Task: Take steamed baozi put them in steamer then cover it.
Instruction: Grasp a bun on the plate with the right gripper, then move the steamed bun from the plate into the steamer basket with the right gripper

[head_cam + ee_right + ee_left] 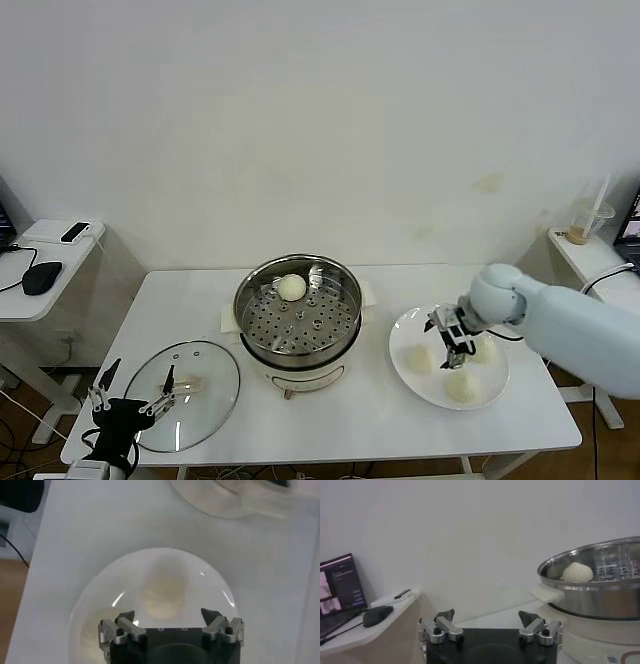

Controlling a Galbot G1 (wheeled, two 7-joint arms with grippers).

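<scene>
Four baozi on your table: one bun (291, 287) sits on the perforated tray inside the steamer (297, 352), toward its far side; three buns (447, 367) lie on the white plate (404, 329) at the robot's right of the steamer.

Steamer: stainless pot on a white base, mid-table, uncovered.

Cover (186, 394): glass lid with cream handle, lying flat on the table at the robot's left of the steamer, near the front edge.

Right gripper (451, 333): you have it above the plate among the three buns, fingers spread apart, holding nothing; its wrist view shows one bun (161, 597) just ahead of the open fingertips (210, 615).

Left gripper (132, 390): raised at the front left corner, beside the cover's rim, fingers apart, empty.

Side items: a mouse (41, 276) and a phone (75, 232) on the small table at left; a plastic cup (590, 220) on the shelf at right.
</scene>
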